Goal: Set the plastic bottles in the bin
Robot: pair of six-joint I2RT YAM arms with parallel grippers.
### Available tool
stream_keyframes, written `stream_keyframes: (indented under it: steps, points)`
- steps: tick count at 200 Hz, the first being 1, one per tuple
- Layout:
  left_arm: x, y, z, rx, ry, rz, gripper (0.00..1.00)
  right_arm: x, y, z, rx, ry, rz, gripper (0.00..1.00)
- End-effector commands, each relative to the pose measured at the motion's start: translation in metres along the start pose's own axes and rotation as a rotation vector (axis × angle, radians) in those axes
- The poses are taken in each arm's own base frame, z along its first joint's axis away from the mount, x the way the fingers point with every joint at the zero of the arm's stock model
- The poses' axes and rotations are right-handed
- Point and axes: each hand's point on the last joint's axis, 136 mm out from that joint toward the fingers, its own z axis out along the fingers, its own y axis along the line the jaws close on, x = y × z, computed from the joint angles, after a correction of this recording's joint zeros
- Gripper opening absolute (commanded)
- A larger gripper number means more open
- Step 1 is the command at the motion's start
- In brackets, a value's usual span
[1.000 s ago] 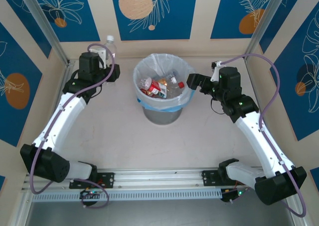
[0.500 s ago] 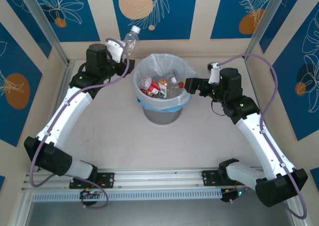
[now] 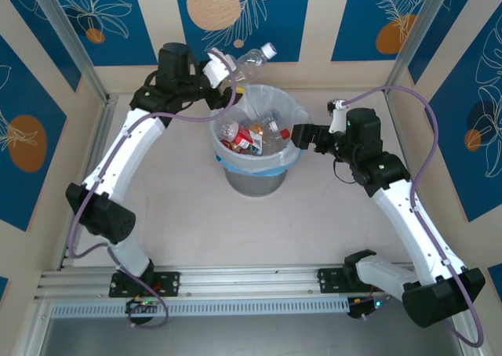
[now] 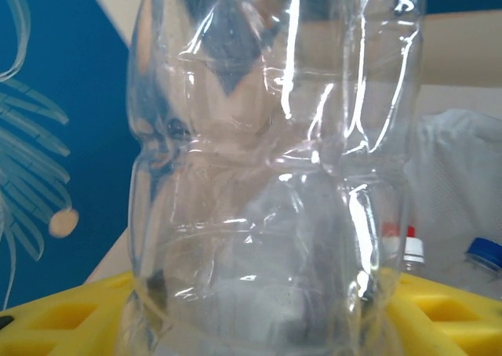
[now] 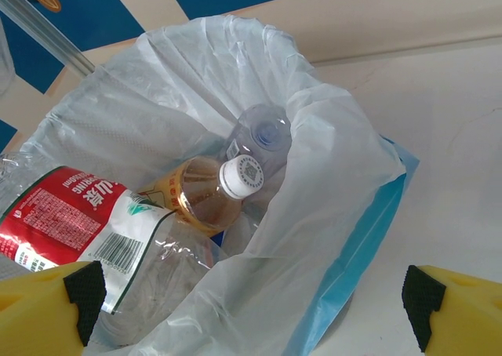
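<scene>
The left claw [image 3: 233, 65] is closed on a clear plastic bottle [image 3: 253, 56], gripping it by the lower body. In the left wrist view its yellow pads [image 4: 55, 318] sit at either side of the crumpled clear wall, which has no label. Seen from above, the bottle lies tilted with its white cap [image 3: 269, 49] pointing toward 2 o'clock. It is held in the air over the far rim of the bin [image 3: 255, 185], at about 12 o'clock from the bin's centre, with the claw itself nearer 11 o'clock. Behind the bottle in the wrist view, at 4 o'clock, a white cap [image 4: 413, 248] and a blue cap [image 4: 485, 254] show against the white bag. The right claw [image 3: 299, 133] is spread wide and grips nothing. Its yellow, black-tipped fingers [image 5: 47, 307] stand at the two lower corners of the right wrist view, with the bag's folded edge between them. From above it sits just beside the bin's rim at 3 o'clock. Inside the bag lie a red-labelled bottle [image 5: 72, 221], an amber bottle with a white cap [image 5: 205, 197] and a clear bottle [image 5: 259, 135] beyond it. The bin stands on the pale table [image 3: 180, 207], midway between the two arms.
</scene>
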Motion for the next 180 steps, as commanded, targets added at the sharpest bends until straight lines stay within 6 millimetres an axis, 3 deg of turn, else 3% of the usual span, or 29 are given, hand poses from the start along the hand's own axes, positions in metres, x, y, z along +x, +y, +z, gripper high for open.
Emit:
stream_keyframes:
  steps: [1,39,59,85,109,180]
  points:
    - [-0.007,-0.031,0.012,0.163,-0.023,0.106,0.64,-0.001,-0.005,-0.007,0.029,-0.017,0.007,1.00]
    - [0.011,-0.050,0.036,0.238,0.022,0.143,0.66,-0.001,-0.011,-0.013,0.064,-0.021,0.014,0.99]
    - [0.033,-0.065,0.038,0.316,0.081,0.285,0.68,-0.002,-0.012,-0.018,0.076,-0.029,0.010,0.99]
    - [0.045,-0.055,0.041,0.273,0.142,0.367,0.87,-0.002,-0.014,-0.025,0.094,-0.042,0.005,0.99]
    - [0.031,-0.053,0.035,0.261,0.108,0.358,0.99,-0.002,-0.017,-0.028,0.106,-0.054,0.016,0.99]
    - [-0.025,-0.030,0.017,0.108,-0.047,0.180,0.99,0.002,-0.024,-0.026,0.121,-0.053,0.049,1.00]
